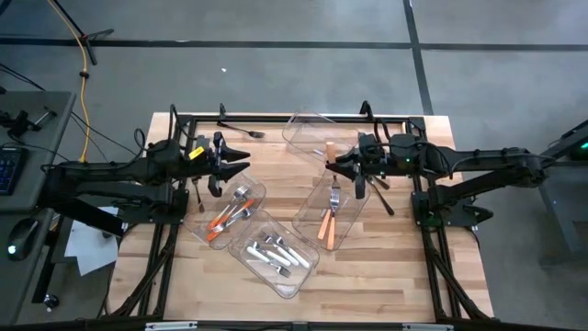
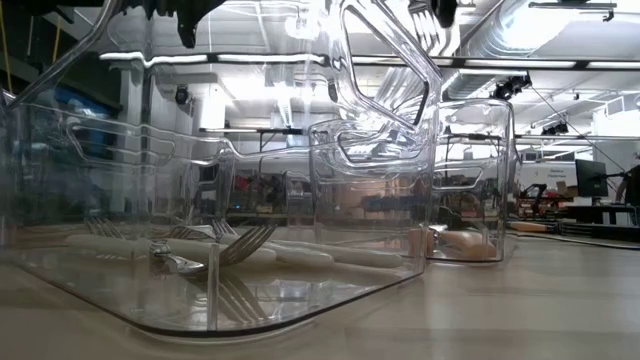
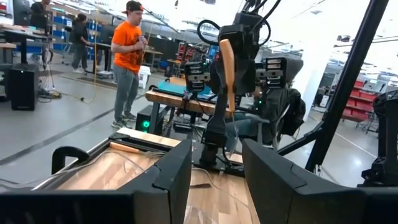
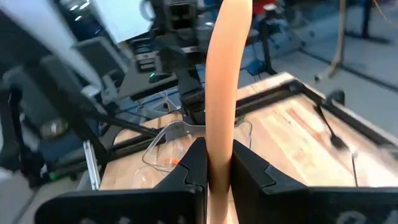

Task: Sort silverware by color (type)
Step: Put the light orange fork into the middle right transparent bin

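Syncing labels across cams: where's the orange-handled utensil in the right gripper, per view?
High view: orange-handled utensil, right of centre, at the right gripper.
Low view: not identifiable.
Left wrist view: upright orange handle on the far arm, upper middle.
Right wrist view: centre, standing up from between the closed fingers.
Shared landmark: the wooden table.

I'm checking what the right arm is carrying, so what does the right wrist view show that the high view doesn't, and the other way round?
Only the right wrist view shows the grip close up: the right gripper shut on an orange handle standing upright between its fingers.

Only the high view shows the layout: a bin with orange-handled silverware below that gripper, a bin of white-handled silverware, and the open left gripper.

Both show the wooden table and a black utensil near its far edge.
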{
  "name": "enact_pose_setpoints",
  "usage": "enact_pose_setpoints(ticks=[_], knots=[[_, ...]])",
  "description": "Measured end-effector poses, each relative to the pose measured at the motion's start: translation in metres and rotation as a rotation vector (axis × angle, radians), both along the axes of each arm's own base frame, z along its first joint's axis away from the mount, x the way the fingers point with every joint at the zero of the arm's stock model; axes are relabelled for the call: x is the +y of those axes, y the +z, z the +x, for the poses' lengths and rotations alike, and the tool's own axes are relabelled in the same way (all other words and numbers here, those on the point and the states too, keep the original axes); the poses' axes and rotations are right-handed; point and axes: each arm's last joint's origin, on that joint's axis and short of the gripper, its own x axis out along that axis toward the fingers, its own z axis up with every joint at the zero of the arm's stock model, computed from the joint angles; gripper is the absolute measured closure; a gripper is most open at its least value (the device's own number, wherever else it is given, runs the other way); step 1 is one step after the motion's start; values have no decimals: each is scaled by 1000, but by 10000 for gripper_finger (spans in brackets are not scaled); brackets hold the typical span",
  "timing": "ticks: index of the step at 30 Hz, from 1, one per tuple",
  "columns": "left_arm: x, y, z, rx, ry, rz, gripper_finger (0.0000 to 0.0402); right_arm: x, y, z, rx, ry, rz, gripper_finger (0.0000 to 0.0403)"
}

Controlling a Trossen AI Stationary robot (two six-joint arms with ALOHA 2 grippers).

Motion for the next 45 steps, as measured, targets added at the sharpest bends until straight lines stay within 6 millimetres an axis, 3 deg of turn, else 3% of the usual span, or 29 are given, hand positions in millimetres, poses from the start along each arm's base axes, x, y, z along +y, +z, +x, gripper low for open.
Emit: enact_pose_setpoints(ticks=[5,11,19,27,41,45], knots=[[0,0,0,1,0,-1,271,3,-11,-1,73,-129,268,377],[0,0,0,4,0,-1,271,21,-41,2,242,-366,537,377],[0,0,0,4,1,2,271,53,-80,19,224,-658,778,377],[0,0,0,4,1,2,271,76,-117,25,267,-857,912,377],[0,0,0,8,5,44,271,67,-153,47,338,-972,979,377],[0,0,0,7,5,44,271,61,-165,52,381,-1006,993,361]])
